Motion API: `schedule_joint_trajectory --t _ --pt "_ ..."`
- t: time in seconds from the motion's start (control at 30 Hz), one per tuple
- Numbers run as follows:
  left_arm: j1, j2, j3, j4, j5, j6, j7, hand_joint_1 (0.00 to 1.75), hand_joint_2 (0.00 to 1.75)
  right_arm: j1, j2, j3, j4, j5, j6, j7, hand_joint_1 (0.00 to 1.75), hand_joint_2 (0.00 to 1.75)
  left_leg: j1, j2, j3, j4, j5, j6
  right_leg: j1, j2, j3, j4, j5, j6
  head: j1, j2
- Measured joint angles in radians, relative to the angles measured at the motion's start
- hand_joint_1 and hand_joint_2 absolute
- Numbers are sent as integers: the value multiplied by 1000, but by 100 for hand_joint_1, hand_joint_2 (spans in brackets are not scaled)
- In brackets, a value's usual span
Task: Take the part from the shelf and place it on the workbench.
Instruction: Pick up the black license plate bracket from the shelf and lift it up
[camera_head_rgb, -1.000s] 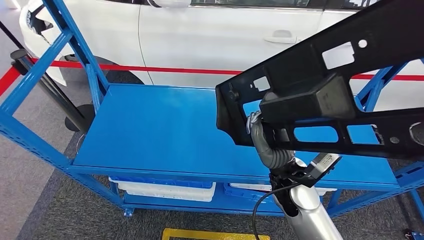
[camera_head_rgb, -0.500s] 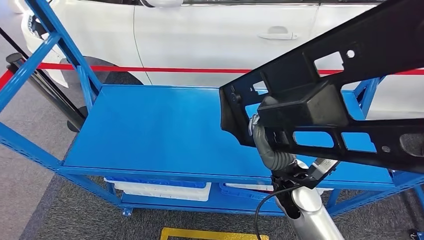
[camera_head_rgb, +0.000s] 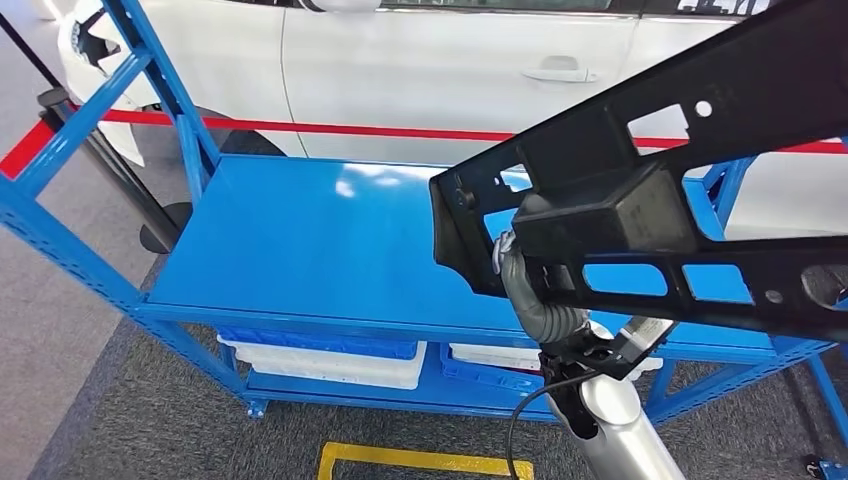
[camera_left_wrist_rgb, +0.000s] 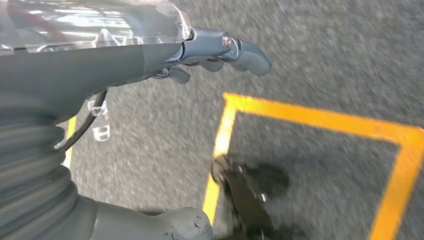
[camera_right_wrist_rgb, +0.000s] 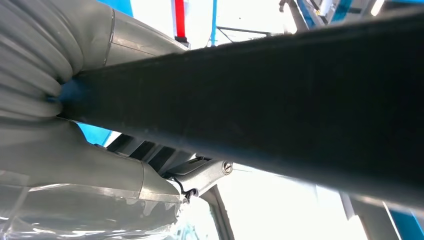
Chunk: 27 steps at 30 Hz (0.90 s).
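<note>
A long black plastic part (camera_head_rgb: 640, 190) with several cut-out holes is lifted above the right half of the blue shelf (camera_head_rgb: 330, 250). My right hand (camera_head_rgb: 525, 255) grips it from below, mostly hidden behind it. In the right wrist view the black part (camera_right_wrist_rgb: 280, 105) crosses the picture as a dark bar, with my right hand (camera_right_wrist_rgb: 100, 165) wrapped under it. My left hand (camera_left_wrist_rgb: 165, 65) hangs down over the grey floor, fingers loosely curled and holding nothing.
A white car (camera_head_rgb: 450, 70) stands behind the shelf, with a red barrier tape (camera_head_rgb: 300, 127) in front of it. White and blue bins (camera_head_rgb: 320, 355) sit on the lower shelf level. Yellow floor lines (camera_left_wrist_rgb: 320, 120) mark the grey carpet below.
The whole picture has shifted slightly, so the camera has moved. The black part stays in my right hand at about the same spot above the shelf.
</note>
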<state>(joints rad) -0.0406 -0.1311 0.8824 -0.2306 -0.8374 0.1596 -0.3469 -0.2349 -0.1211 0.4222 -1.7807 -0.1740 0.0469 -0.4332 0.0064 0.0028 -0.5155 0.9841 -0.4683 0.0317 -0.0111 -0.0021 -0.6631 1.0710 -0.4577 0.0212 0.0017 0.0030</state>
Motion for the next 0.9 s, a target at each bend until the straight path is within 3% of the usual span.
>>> schedule_joint_trajectory --t 0.07,0.1,0.13,0.17,0.23,0.3,0.37,0.43,0.47,0.53,0.6,0.63,0.67,0.7,0.77,0.83,0.9 --pt "0 0 0 0 -3 5 5 0 175 0 -1 3 1 0 3 0 175 175 1 3 -23 -2 21 6 -3 1 -33 108 -95 7 3 0" --pt "0 1 0 0 -6 6 7 0 175 1 -1 4 2 0 4 0 175 175 1 3 -36 1 29 5 -5 1 -45 166 -126 11 4 0" --pt "0 1 0 0 -9 4 8 0 175 1 -1 6 3 1 5 0 175 175 2 3 -50 4 37 4 -6 1 -47 206 -135 15 4 0" --pt "0 0 0 0 -13 1 8 0 175 1 -2 7 4 1 6 0 175 175 2 4 -64 9 43 1 -9 1 -34 216 -123 18 4 0" --pt "0 0 0 1 -21 -7 8 0 175 -3 -2 9 5 1 6 1 175 175 4 4 -90 23 54 -6 -14 0 40 136 -73 22 4 0" --pt "-1 -1 -2 1 -30 -12 9 0 175 -16 -2 12 6 0 3 4 175 175 3 3 -112 41 61 -17 -13 2 122 14 -62 17 4 0" --pt "-1 -1 -4 1 -35 -15 10 0 175 -30 -1 13 8 -1 -2 9 175 175 0 2 -124 50 72 -30 -8 5 147 -38 -73 2 4 0" --pt "-1 0 -5 1 -38 -19 10 0 175 -38 -1 14 12 -3 -5 13 175 175 3 0 -130 51 80 -42 -7 3 135 -40 -62 -19 4 0" --pt "0 0 -5 1 -40 -20 10 0 175 -41 0 14 14 -4 -5 14 175 175 4 -1 -138 62 66 -47 -7 1 127 -41 -52 -30 3 0" --pt "1 1 -6 1 -42 -21 10 0 175 -45 1 14 17 -5 -4 15 175 175 7 -3 -165 137 -16 -55 -8 -3 104 -43 -31 -47 0 0" --pt "0 1 -7 1 -42 -23 10 0 175 -46 2 14 20 -6 -4 16 175 175 7 -3 -194 260 -105 -59 -4 -4 76 -42 -10 -53 -2 0" --pt "0 1 -7 1 -43 -24 10 0 175 -46 2 14 23 -7 -4 16 175 175 7 -3 -196 306 -119 -59 -1 -4 61 -41 1 -54 -2 0" --pt "0 1 -8 1 -44 -26 10 0 175 -46 2 14 25 -7 -4 17 175 175 6 -3 -185 323 -110 -57 2 -4 47 -39 12 -54 -2 0" --pt "0 1 -8 1 -44 -27 9 0 175 -46 3 14 27 -8 -5 18 175 175 5 -3 -157 307 -85 -52 5 -4 33 -38 22 -54 -2 0" --pt "-2 3 -8 1 -45 -28 9 0 175 -47 3 14 30 -9 -6 19 175 175 -2 -3 -59 188 -47 -33 10 -4 11 -37 42 -52 -1 0" --pt "-6 6 -9 1 -49 -28 8 0 175 -49 3 14 31 -12 -7 19 175 175 -11 -3 26 58 -56 -18 10 -5 0 -38 60 -44 0 0" --pt "-7 6 -9 1 -53 -29 8 0 175 -54 4 14 32 -15 -7 20 175 175 -18 -3 45 10 -59 -11 5 -8 -2 -44 79 -31 -5 0"
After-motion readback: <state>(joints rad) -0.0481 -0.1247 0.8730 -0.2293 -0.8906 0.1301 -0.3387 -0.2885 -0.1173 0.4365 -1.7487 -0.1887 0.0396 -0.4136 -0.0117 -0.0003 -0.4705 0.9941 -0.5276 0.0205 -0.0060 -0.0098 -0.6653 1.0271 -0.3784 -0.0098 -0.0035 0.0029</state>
